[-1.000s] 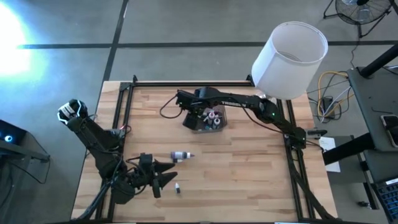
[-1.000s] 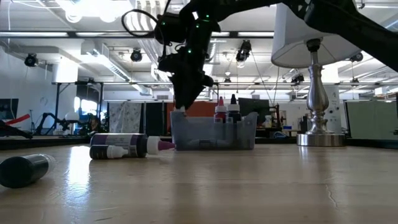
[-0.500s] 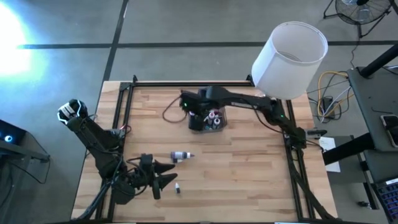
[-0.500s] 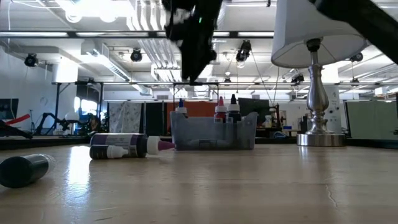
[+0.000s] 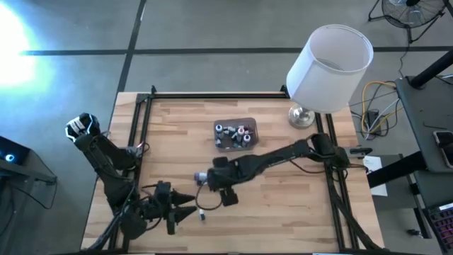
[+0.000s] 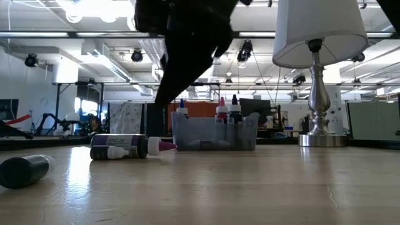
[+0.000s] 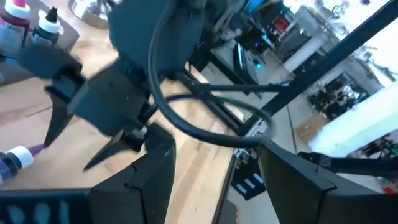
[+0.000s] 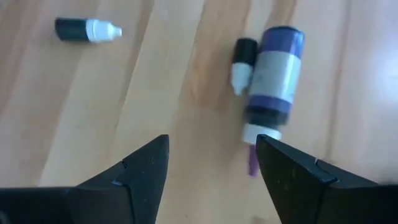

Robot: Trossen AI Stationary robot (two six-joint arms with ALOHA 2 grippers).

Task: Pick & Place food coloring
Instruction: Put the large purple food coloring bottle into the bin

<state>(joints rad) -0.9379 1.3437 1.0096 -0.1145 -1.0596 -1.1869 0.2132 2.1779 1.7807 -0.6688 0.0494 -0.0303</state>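
Right gripper point(image 5: 225, 193), moved from tub point(image 5: 236, 134) to above purple bottle point(image 8: 273, 79), fingers spread, empty. Left gripper point(image 5: 185, 214) parked near edge, spread.

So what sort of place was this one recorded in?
Most likely a robotics lab or workshop: the wooden table sits inside a metal frame, the low view shows exposed ceiling ducts and track lights, and cables trail across the concrete floor.
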